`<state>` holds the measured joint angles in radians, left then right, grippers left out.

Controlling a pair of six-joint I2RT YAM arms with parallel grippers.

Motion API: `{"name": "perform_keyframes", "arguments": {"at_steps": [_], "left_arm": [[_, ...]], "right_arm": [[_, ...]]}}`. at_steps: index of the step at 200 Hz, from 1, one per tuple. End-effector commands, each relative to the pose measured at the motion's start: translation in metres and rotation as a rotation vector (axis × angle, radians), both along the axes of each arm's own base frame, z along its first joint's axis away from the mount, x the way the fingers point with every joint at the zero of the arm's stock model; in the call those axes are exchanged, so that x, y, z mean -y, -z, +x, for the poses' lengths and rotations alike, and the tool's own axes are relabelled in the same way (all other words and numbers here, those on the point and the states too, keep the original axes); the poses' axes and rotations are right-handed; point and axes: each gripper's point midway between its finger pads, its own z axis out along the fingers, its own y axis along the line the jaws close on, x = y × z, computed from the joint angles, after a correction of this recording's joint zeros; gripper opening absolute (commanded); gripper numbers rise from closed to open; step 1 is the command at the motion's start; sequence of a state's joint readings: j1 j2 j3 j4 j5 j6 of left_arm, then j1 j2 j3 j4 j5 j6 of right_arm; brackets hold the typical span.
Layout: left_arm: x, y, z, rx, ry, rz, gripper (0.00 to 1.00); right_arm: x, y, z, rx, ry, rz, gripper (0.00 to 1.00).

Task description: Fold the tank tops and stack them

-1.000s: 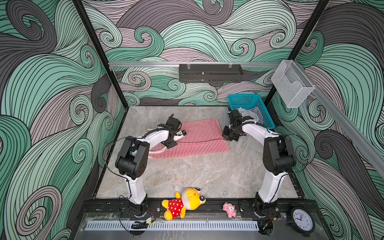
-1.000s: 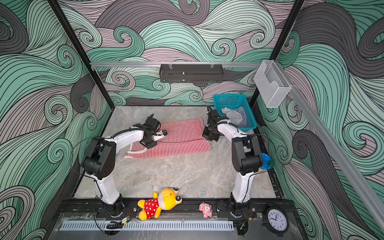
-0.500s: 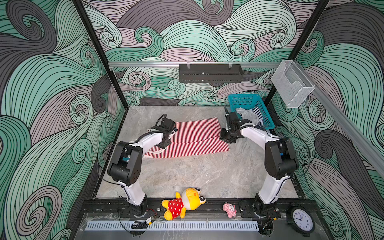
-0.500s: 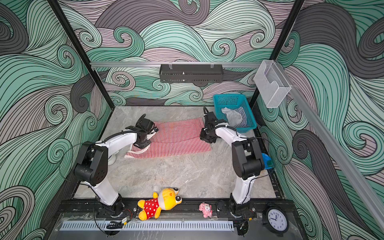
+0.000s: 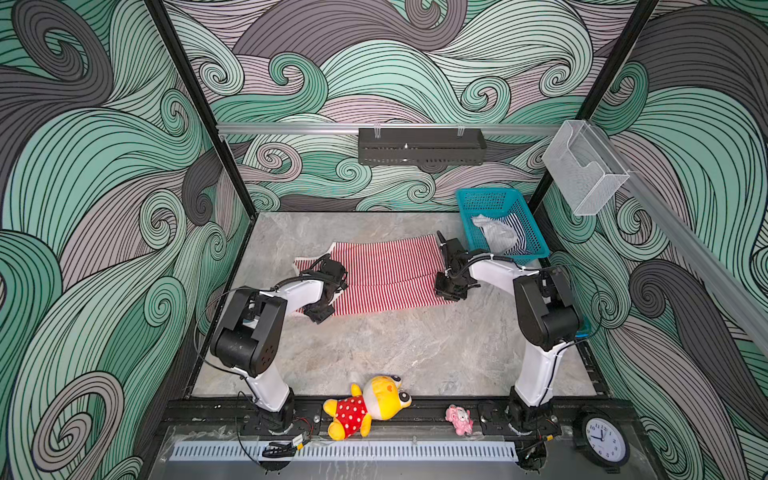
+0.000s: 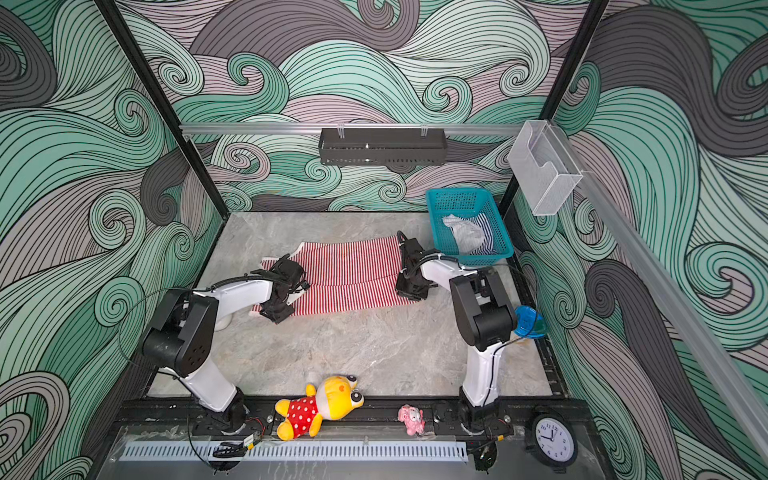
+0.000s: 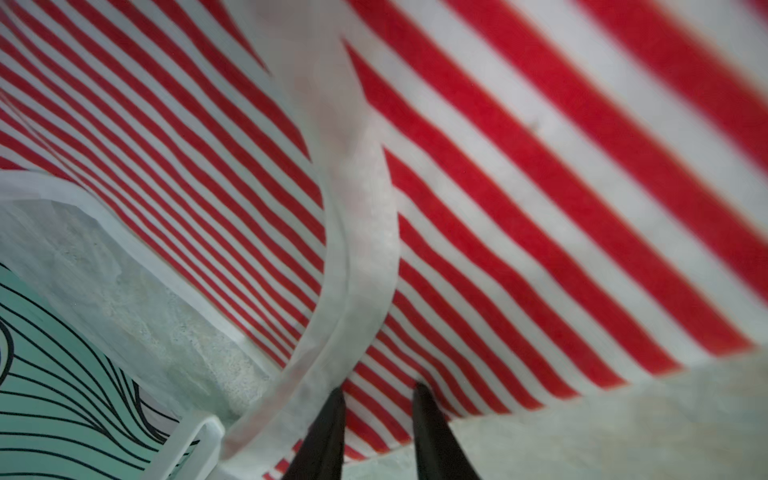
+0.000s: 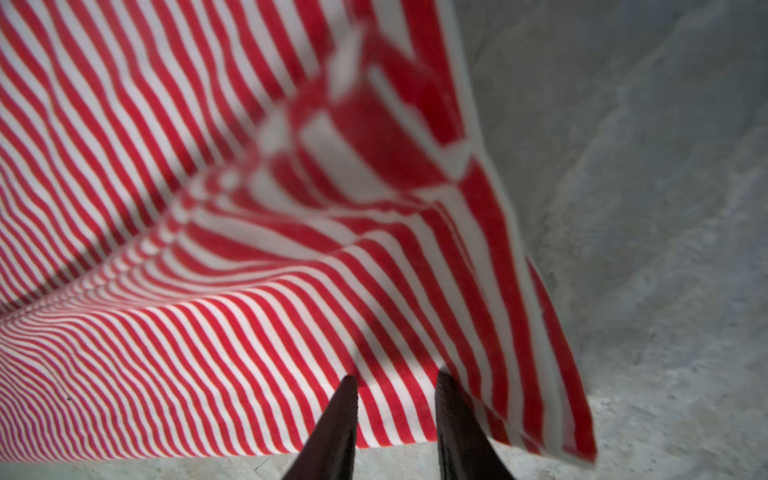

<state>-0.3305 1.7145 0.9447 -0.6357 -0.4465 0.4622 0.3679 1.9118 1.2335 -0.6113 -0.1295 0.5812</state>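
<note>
Walls printed with green and grey swirls close in a grey marbled table (image 5: 415, 353). A teal basket (image 5: 469, 199) stands at its far right corner.

The red top (image 5: 386, 274) lies on the table just beside the basket and stretches away from it to the left in both top views. It has thin red and white stripes. It is spread out long and mostly flat, and a layer edge runs along its length. The hem end is the end nearest the basket. The end farthest from the basket has the white-trimmed straps. In the left wrist view a broad white trim band curves across the stripes, with a strap loop beside it. In the right wrist view the cloth rises in a soft ridge near the hem and looks blurred there.

The navy top (image 5: 519, 237) lies crumpled inside the basket, its dark stripes showing beside a pale bunched part.

The right gripper (image 8: 397, 386) is over the end of the red top nearest the basket. Its black fingers (image 8: 336, 424) stand apart, and striped cloth shows flat in the gap, not pinched. The left gripper (image 7: 378, 399) is over the strap end, farthest from the basket. Its fingers (image 7: 332, 432) are likewise parted and hold nothing.
</note>
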Motion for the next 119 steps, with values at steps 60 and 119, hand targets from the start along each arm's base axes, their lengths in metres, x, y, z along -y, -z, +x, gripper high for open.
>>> {"name": "perform_keyframes", "arguments": {"at_steps": [60, 119], "left_arm": [[-0.022, 0.022, -0.064, -0.21, -0.002, 0.042, 0.28], [-0.025, 0.01, -0.107, -0.271, 0.002, -0.009, 0.28]], "right_arm": [[0.02, 0.02, -0.102, -0.136, 0.03, -0.081, 0.35], [0.019, 0.019, -0.146, -0.183, 0.017, -0.1, 0.37]]}}
